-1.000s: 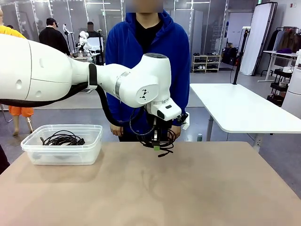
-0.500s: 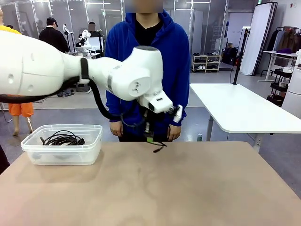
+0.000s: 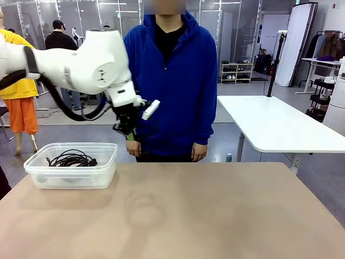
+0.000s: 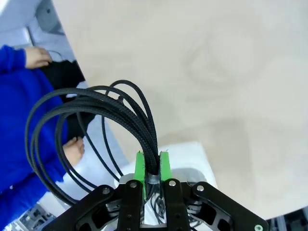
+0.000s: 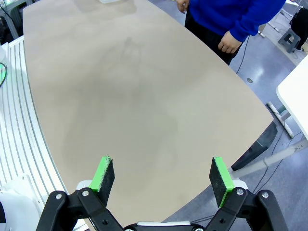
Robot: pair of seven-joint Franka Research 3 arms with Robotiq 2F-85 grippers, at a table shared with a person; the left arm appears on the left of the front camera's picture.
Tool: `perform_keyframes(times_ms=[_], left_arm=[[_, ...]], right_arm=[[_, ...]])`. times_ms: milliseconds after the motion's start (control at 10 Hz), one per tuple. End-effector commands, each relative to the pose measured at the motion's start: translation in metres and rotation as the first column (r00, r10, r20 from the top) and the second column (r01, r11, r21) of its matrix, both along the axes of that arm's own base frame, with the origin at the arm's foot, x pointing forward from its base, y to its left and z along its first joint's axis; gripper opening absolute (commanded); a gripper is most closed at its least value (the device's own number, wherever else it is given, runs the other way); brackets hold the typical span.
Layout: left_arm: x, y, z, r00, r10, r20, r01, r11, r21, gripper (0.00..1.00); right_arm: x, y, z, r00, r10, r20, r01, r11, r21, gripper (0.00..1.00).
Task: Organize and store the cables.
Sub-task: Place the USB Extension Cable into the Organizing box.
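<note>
My left gripper point(image 3: 129, 135) hangs in the air above and just right of the clear plastic container point(image 3: 54, 178), in front of the person's blue sleeve. In the left wrist view its green pads point(image 4: 139, 166) are shut on a coil of thin black cable point(image 4: 91, 108), whose loops fan out past the fingertips. Another black cable coil point(image 3: 71, 159) lies inside the container. My right gripper point(image 5: 161, 175) stands open above the bare tan table point(image 5: 120, 96) with nothing between its fingers.
A person in a blue hoodie point(image 3: 172, 70) stands at the far edge, hands point(image 3: 199, 152) down by the tabletop. A white table point(image 3: 275, 127) stands behind on the right. The tan tabletop point(image 3: 215, 210) is bare right of the container.
The left arm has swung left and upward from the table's middle toward the container, carrying the cable coil. The right gripper has stayed open.
</note>
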State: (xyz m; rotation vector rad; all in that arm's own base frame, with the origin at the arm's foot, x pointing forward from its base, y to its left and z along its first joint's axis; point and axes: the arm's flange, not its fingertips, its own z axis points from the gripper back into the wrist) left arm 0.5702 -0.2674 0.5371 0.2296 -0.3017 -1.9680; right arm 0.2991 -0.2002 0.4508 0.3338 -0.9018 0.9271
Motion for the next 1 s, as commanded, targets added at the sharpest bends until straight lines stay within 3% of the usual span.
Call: perform_keyframes(times_ms=[0, 300, 600, 900], left_arm=[[-0.024, 0.037, -0.008, 0.999, 0.019, 0.035, -0.018, 0.999, -0.036, 0.14], [-0.023, 0.095, 0.007, 0.989, 0.124, 0.08, -0.118, 0.99, -0.073, 0.14], [-0.002, 0.15, 0.006, 0.95, 0.312, 0.003, -0.309, 0.943, -0.125, 0.14], [0.01, 0.18, -0.006, 0.9, 0.435, -0.02, -0.435, 0.893, -0.12, 0.14]], right_arm=[[0.001, -0.002, -0.001, 1.0, 0.005, 0.018, -0.005, 1.0, 0.006, 1.0], [0.001, -0.002, -0.001, 1.0, 0.005, 0.018, -0.005, 1.0, 0.006, 1.0], [0.001, -0.002, -0.001, 1.0, 0.005, 0.018, -0.005, 1.0, 0.006, 1.0], [0.001, -0.002, -0.001, 1.0, 0.005, 0.018, -0.005, 1.0, 0.006, 1.0]])
